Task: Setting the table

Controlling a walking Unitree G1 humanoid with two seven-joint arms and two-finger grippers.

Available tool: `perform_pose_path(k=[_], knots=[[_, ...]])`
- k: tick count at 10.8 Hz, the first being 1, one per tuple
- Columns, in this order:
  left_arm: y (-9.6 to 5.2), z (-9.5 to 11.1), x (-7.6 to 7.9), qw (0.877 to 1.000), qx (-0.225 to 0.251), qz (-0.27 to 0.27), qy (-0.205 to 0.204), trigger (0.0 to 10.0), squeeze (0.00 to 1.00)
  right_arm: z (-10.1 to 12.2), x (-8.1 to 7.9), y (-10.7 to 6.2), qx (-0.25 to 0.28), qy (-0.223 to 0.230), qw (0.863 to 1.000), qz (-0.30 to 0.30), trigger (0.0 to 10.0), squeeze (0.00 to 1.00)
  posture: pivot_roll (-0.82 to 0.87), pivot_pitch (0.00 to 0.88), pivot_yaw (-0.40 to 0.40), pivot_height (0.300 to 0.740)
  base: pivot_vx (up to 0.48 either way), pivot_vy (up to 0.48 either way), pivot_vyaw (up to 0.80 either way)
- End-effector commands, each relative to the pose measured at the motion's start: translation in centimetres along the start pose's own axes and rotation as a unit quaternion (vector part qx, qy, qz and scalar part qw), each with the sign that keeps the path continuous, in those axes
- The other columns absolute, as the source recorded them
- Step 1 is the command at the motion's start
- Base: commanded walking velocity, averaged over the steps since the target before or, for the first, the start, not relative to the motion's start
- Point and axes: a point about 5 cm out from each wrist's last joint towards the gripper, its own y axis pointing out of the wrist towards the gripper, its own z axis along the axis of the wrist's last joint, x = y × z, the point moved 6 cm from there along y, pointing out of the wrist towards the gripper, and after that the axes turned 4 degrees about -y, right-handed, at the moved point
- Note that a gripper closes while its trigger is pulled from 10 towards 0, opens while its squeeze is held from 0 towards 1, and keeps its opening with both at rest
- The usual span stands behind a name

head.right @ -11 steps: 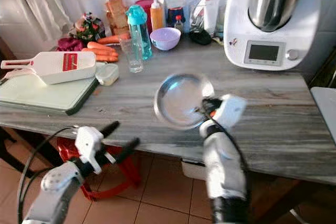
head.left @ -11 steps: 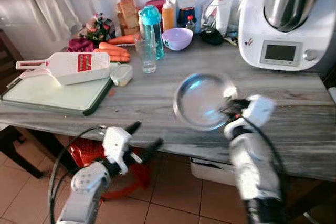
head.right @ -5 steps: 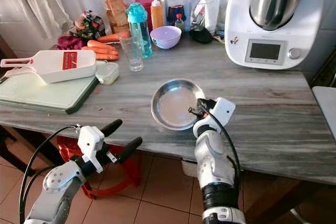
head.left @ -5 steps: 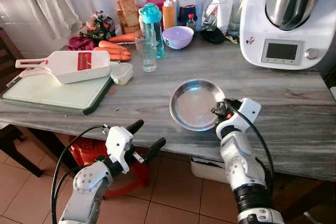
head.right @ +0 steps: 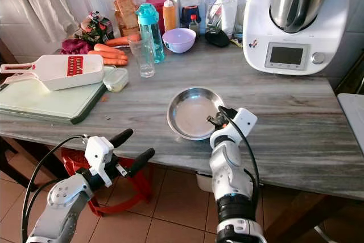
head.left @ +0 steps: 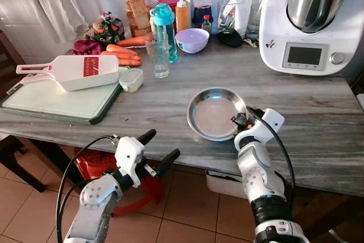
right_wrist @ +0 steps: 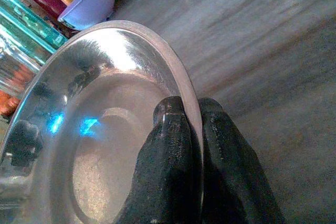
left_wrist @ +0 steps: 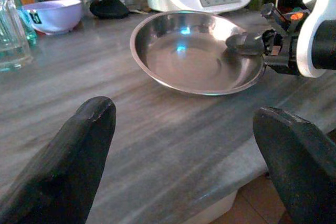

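— So, where is the plate from the pincer now?

— I have the round shallow steel plate (head.left: 214,113) in my right gripper (head.left: 243,120). The two black fingers (right_wrist: 168,145) are closed on its rim, one inside the dish and one outside, so the metal edge goes between them. From the pincer, the body of the plate lies straight ahead of the fingertips and a little toward my left side. It is low over the grey marbled worktop (head.left: 307,112); from the left wrist view I judge that it sits on the surface or nearly so, but I cannot tell for sure whether it touches.

— And the other arm?

— My left gripper (head.left: 161,148) hangs before the front edge of the worktop, slightly above its level, fingers wide apart and holding nothing. The plate is well ahead of it and to its right, so the right arm is clearly the nearer one; it has the hold already.

— Has the plate a long axis to mind?

— No, it is round. What matters is that I pinch it only at the near rim, so all its weight is out in front of the fingers. If I lift or carry it, I expect it may tip down away from me.

— What stands around it?

— A white kitchen machine with steel bowl (head.left: 310,18) is beyond the pincer to its right, well apart. A clear drinking glass (head.left: 160,58) is far ahead to the left.
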Motion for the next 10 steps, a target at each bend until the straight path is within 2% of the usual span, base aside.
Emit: perform_pose_path(k=[1,2,3,5,6,7,8,10], knots=[[0.2,0.0,0.1,1.0,-0.004,-0.009,0.009,10.0,0.0,-0.2,-0.5,0.2,-0.005,0.008,1.0,-0.001,10.0,0.0,0.04,0.002,0.079,0.74,0.0,0.0,0.0],[0.4,0.1,0.5,0.999,-0.006,-0.026,0.02,10.0,0.0,-0.6,-1.0,0.4,-0.02,0.024,1.0,-0.003,10.0,0.0,0.05,0.0,0.074,0.74,0.0,0.0,0.0],[0.4,0.1,0.9,0.999,-0.009,-0.039,0.037,10.0,0.0,-1.1,-1.5,0.5,-0.037,0.02,0.999,0.001,10.0,0.0,0.05,0.0,0.071,0.74,0.0,0.0,0.0],[0.4,-0.1,1.1,0.998,-0.011,-0.04,0.036,10.0,0.0,-2.0,-2.7,0.6,-0.083,0.003,0.996,0.012,10.0,0.0,0.05,0.002,0.066,0.74,0.0,0.0,0.0],[0.4,-0.1,1.2,0.999,-0.011,-0.039,0.036,10.0,0.0,-2.0,-2.8,0.6,-0.093,-0.006,0.996,0.012,10.0,0.47,0.05,0.002,0.065,0.74,0.0,0.0,0.0],[0.4,-0.1,1.2,0.999,-0.009,-0.039,0.035,10.0,0.0,-1.8,-2.9,0.7,-0.101,-0.011,0.995,0.014,10.0,1.0,0.05,0.003,0.065,0.74,0.0,0.0,0.0],[0.5,0.0,1.3,0.999,-0.008,-0.04,0.035,10.0,0.0,-1.3,-2.6,0.8,-0.101,-0.011,0.995,0.011,10.0,0.89,0.04,0.002,0.066,0.74,0.0,0.0,0.0],[0.6,0.1,1.4,0.999,-0.008,-0.041,0.034,10.0,0.0,-0.8,-1.8,0.9,-0.097,-0.014,0.995,-0.004,10.0,0.89,0.04,0.0,0.068,0.74,0.0,0.0,0.0]])
